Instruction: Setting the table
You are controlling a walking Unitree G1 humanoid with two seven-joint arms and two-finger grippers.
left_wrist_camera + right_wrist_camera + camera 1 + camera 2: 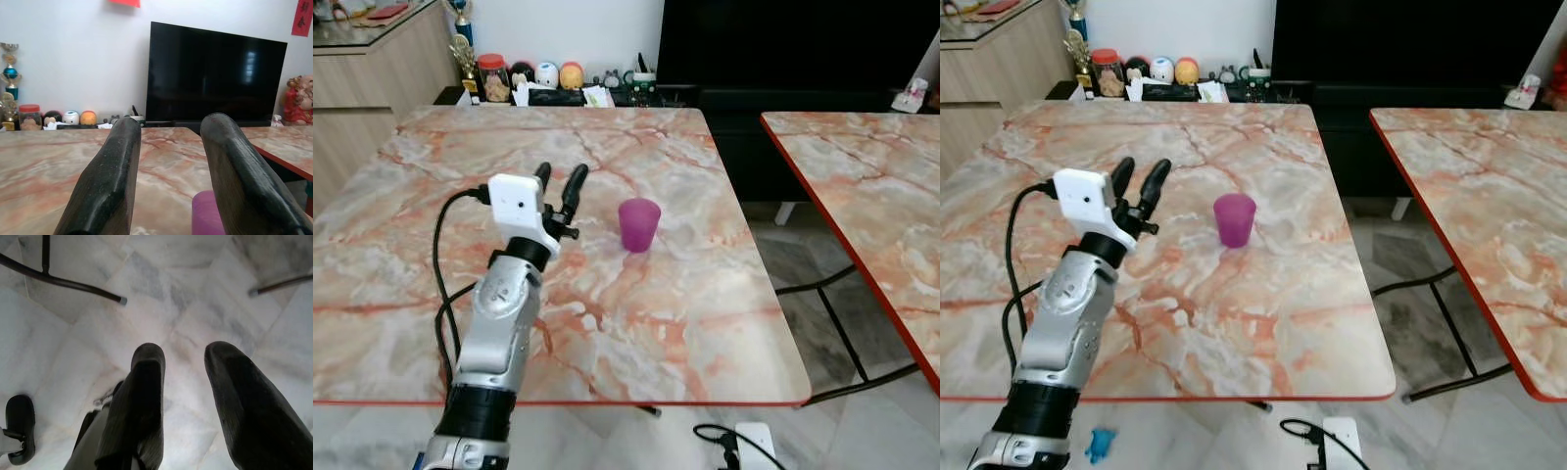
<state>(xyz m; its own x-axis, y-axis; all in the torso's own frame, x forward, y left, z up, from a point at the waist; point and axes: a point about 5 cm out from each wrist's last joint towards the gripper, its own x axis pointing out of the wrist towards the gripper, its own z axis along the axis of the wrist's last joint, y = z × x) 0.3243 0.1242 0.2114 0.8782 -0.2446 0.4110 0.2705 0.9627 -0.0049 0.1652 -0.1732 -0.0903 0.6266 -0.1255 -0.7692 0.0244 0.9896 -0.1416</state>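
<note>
A purple plastic cup [639,224] stands upright on the pink marble table [636,323], near its middle. My left gripper [562,177] hovers over the table just left of the cup, open and empty, its fingers pointing away from me. In the left wrist view the cup [211,214] peeks up beside one black finger [244,171], inside the gap. My right gripper [183,357] hangs open above the marble floor.
A second marble table [862,186] stands to the right, across a gap of floor. Behind the table are a dark TV [783,44] and a low shelf with jars and figurines [533,78]. A wooden counter [372,59] is at far left. Cables [729,446] lie on the floor.
</note>
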